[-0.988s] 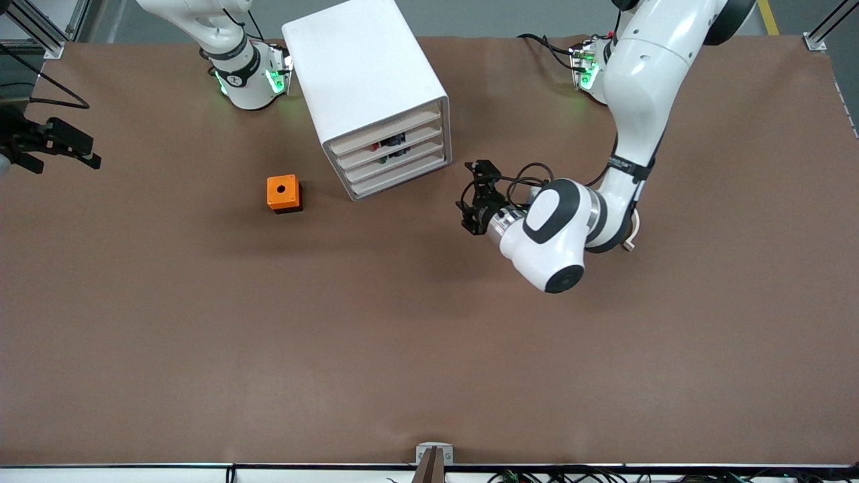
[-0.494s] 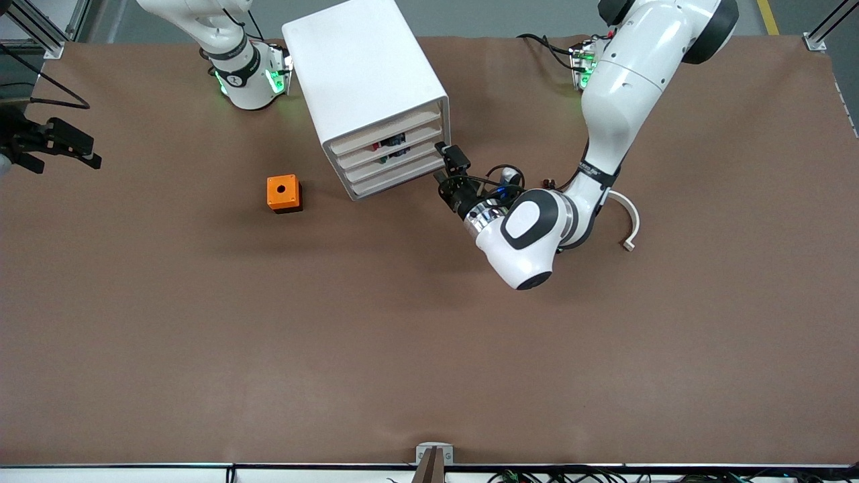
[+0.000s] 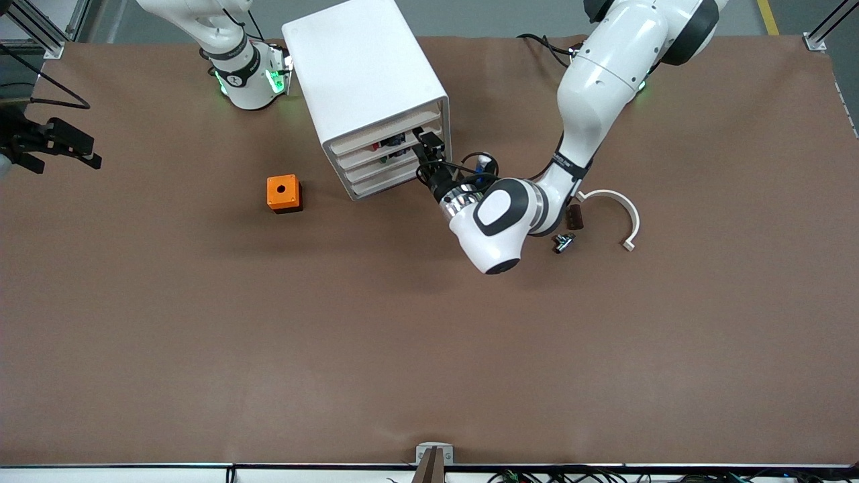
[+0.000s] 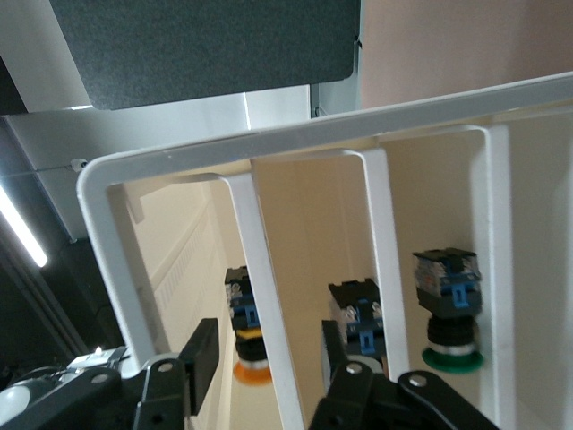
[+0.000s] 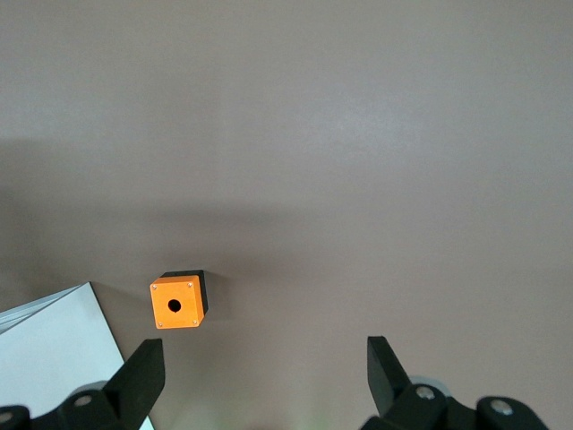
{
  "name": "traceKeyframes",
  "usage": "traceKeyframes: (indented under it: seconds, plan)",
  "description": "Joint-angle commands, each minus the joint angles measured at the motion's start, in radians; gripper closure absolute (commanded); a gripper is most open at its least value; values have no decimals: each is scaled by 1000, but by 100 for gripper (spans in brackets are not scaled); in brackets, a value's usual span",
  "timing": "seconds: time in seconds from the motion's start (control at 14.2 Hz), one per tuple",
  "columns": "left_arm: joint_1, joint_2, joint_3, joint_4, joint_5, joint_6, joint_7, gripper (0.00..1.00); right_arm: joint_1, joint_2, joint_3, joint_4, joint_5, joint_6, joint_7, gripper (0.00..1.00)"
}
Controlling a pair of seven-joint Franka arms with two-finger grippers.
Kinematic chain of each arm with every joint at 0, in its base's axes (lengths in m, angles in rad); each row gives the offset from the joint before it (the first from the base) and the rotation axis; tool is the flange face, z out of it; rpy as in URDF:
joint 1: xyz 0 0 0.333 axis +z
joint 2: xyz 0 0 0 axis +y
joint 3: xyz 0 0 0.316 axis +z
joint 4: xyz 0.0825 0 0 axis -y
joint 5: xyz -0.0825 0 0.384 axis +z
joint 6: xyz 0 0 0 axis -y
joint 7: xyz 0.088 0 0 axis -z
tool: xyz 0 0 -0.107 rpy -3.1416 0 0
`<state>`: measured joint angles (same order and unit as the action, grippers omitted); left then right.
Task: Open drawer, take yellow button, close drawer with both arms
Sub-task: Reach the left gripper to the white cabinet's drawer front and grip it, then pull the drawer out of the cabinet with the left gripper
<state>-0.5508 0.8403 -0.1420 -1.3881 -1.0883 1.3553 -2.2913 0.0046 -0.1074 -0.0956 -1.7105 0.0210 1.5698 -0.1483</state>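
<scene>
drawer [image 4: 269,296] front rail – between open fingers [image 4: 201,354]

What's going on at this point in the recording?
The left gripper is at the front of the white rounded box cabinet, its open fingers straddling the lip of one white plastic tray drawer. The drawers are all shut. The tiny orange-capped push button sits inside. The right gripper waits, open, high over the table with the orange cube with a hole below it.
</scene>
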Motion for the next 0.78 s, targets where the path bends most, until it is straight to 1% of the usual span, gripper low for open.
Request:
traceKeyframes:
  seconds: [0.0,0.14,0.42,0.63,0.71]
  plan:
    - [-26,8,4,0,-13,-16,-36,50,5,-8,-1,-3,2,-4,7,0]
    - [-40,6,2,-9,-9,-31,-37,56,5,-8,-1,-3,2,-4,7,0]
    - [-64,6,4,-22,-4,-67,-37,77,5,-5,-1,-1,2,-2,6,0]
    - [-67,6,4,-23,-1,-70,-36,83,3,17,-1,3,0,-4,-1,0]
    - [-72,6,4,-22,-1,-70,-36,87,3,18,-1,5,0,-4,-2,0]
